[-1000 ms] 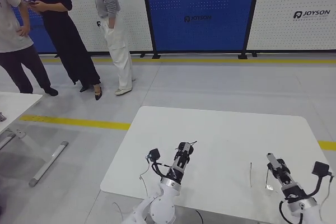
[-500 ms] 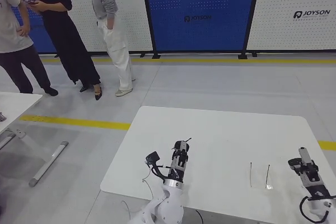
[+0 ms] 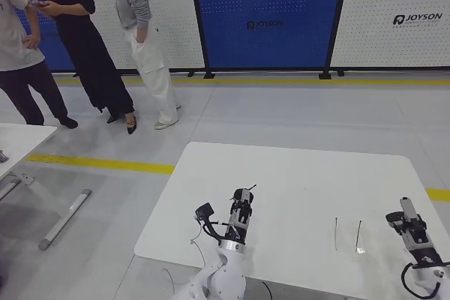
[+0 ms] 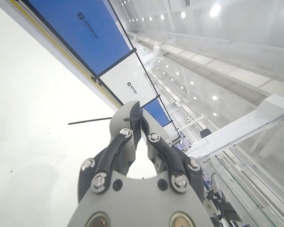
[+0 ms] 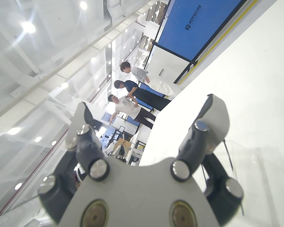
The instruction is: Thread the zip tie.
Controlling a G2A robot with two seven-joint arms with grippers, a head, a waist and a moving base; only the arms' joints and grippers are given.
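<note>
While the left gripper [image 4: 140,116] pinches a black zip tie [image 4: 90,120] over the near left of the white table [image 3: 300,172], the right gripper [image 5: 146,109] hangs with fingers spread wide at the table's near right edge. A second zip tie [image 3: 335,233] and a third zip tie [image 3: 358,234] lie side by side just left of it.

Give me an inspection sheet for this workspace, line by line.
surface: white table.
job's things: held tie sticks out sideways from the left gripper; two loose ties lie side by side on the table near the right gripper.
clutter: what looks like clear plastic by the loose ties.
grippers: left shut on the held tie; right open, holding nothing.
cables: black cable at the left arm.
surroundings: blue panels, yellow floor line, second table.
</note>
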